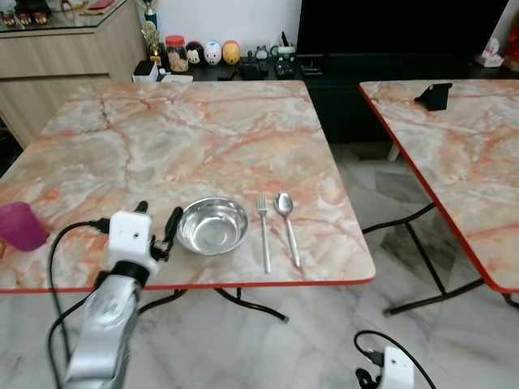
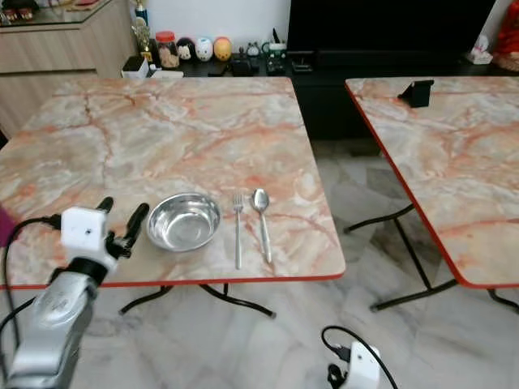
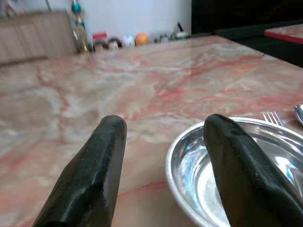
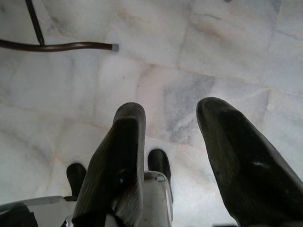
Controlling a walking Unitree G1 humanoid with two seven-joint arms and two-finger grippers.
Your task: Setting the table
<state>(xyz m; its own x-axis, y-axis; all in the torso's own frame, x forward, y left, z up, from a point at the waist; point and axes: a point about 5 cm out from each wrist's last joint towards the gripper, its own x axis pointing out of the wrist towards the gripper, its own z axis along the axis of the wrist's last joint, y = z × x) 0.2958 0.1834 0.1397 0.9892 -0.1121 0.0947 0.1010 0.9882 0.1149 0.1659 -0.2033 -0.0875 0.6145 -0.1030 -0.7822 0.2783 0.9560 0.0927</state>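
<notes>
Marble-patterned laminate with a red edge forms the table [image 1: 203, 130], where the place setting is laid along the near edge. The steel bowl [image 1: 212, 225] sits there, with the fork [image 1: 263, 229] at its 3 o'clock and the spoon [image 1: 285, 224] just beyond. A purple cup [image 1: 19, 225] stands well apart at the bowl's 9 o'clock. The bowl appears placed, so the fingers are best drawn back level, clear of the rim, to avoid nudging it. The left gripper [image 1: 156, 224] is held low at the bowl's 9 o'clock, jaws spread wide and empty. The right gripper [image 4: 182, 156] hangs idle over the floor, fingers parted, nothing held.
</notes>
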